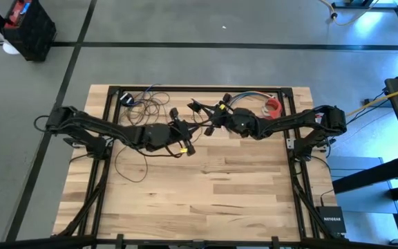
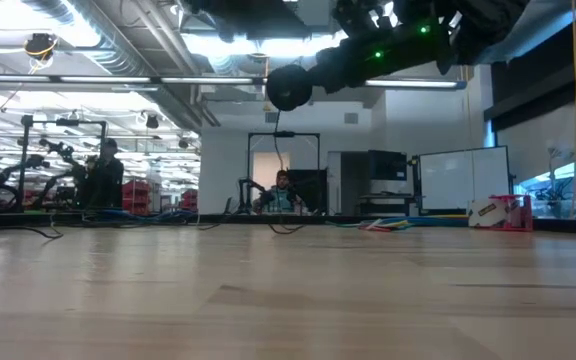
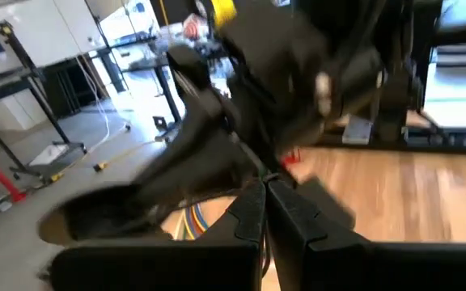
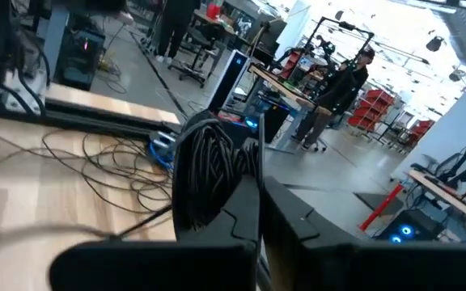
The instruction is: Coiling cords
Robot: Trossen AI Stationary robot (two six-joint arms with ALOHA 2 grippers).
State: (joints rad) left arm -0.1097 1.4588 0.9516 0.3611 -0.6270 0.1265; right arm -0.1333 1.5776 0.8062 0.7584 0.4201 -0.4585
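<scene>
The cords are one thin dark wire. Loose loops of it (image 1: 147,100) lie on the table's far left part, and a slack strand (image 1: 131,169) trails over the boards under my left arm. Above the table's middle my right gripper (image 4: 259,190) is shut on a coil of several turns (image 4: 209,174). My left gripper (image 3: 265,198) is shut on a single strand close in front of the right one. In the high view the two grippers, left (image 1: 185,138) and right (image 1: 209,124), nearly meet. In the low view a strand (image 2: 280,170) hangs down to the table. My left gripper pinches one thin strand (image 3: 253,162) between its shut fingertips. The fingers lie about level, coming from the table's left, clear of the table. The strand runs on toward my right gripper. My right gripper holds the coil by one side (image 4: 237,182), where the bundled turns meet its shut fingers; the near finger hides the exact place. The fingers come about level from the table's right. The coil stands upright beside the fingers, lifted clear of the table.
A bundle of multicoloured wires (image 1: 244,99) and a red object (image 1: 273,106) lie at the far right of the table. A small blue and black item (image 1: 126,98) sits at the far left by the loose loops. People stand in the room beyond the table.
</scene>
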